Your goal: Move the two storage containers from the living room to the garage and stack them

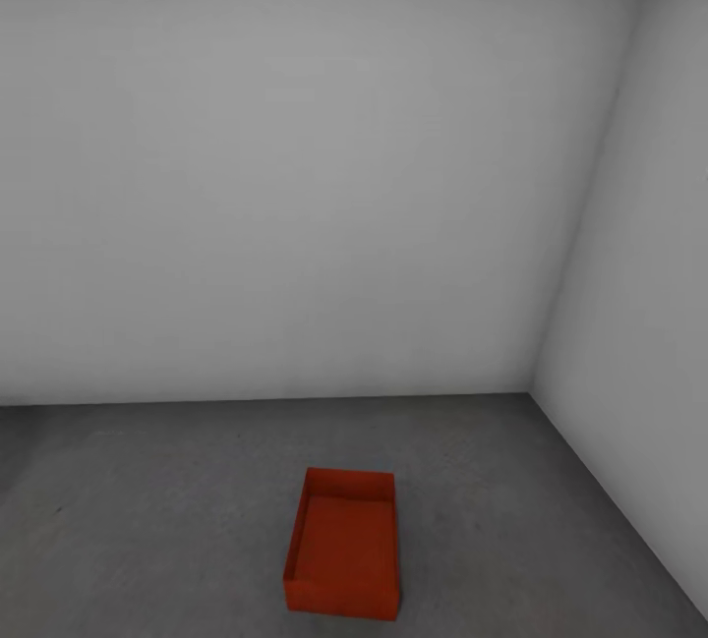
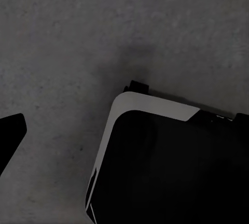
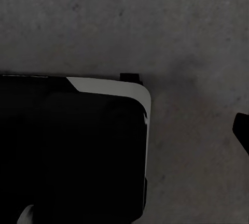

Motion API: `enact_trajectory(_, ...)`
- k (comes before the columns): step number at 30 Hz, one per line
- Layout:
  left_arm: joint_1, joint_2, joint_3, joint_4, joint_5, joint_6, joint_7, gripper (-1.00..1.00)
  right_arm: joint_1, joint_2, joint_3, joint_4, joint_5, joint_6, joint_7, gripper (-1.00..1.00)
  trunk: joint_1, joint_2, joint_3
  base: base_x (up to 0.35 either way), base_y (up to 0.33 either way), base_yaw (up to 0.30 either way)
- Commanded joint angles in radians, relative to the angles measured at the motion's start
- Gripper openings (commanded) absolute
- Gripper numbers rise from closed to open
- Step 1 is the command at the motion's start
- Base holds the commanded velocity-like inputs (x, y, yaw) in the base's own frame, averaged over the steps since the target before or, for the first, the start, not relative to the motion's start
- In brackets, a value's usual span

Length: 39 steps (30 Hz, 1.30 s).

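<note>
I am in the garage, facing two plain white walls (image 1: 295, 176) that meet in a corner, with the dark grey floor (image 1: 147, 520) below them. On that floor sits one orange-red storage container (image 1: 342, 545), right side up and open on top, a little way out from the corner. I count one box here, not two, so I think the other one still has to come. The box looks stiff and light to me, with low straight walls, so I would grab it by the long side walls, one pincer on each (the smooth walls may be slippery). Both wrist cameras look down at the floor and the robot's dark base (image 2: 166, 167). I cannot tell if my pincers are wide or narrow.
</note>
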Motion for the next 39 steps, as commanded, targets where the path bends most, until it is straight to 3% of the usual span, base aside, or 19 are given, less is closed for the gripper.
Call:
enact_trajectory(1, -0.001, 0.0, 0.008, 0.0, 0.001, -0.001, 0.001, 1.0, -0.002, 0.0, 0.005, 0.003, -0.001, -0.006, 0.001, 1.0, 0.0, -0.002, -0.002, 0.0, 0.0, 0.0)
enact_trajectory(8, -0.001, -0.004, 0.009, -0.001, 0.008, 0.0, 0.002, 1.0, -0.001, -0.001, 0.004, 0.003, -0.001, -0.007, 0.0, 1.0, 0.0, -0.002, -0.002, -0.062, 0.138, 0.0)
enact_trajectory(13, -0.001, -0.004, 0.009, -0.002, 0.073, 0.0, 0.002, 1.0, -0.001, -0.001, 0.004, 0.003, -0.002, -0.008, -0.001, 1.0, 0.0, -0.002, -0.002, -0.184, 0.261, 0.0)
enact_trajectory(18, -0.001, -0.003, 0.008, -0.003, 0.108, 0.0, 0.001, 1.0, -0.001, -0.002, 0.004, 0.003, -0.006, -0.014, -0.001, 1.0, 0.0, -0.002, -0.002, -0.253, 0.232, -0.011)
enact_trajectory(27, -0.001, 0.0, 0.006, -0.001, 0.116, 0.0, 0.001, 1.0, -0.002, -0.002, 0.002, 0.003, -0.012, -0.014, 0.0, 1.0, 0.0, -0.002, 0.0, -0.261, 0.102, -0.232)
enact_trajectory(39, -0.001, 0.001, 0.006, 0.001, 0.117, 0.0, 0.001, 1.0, -0.001, -0.002, 0.0, 0.003, -0.014, -0.011, -0.001, 1.0, 0.0, -0.002, 0.009, -0.023, 0.002, -0.285)
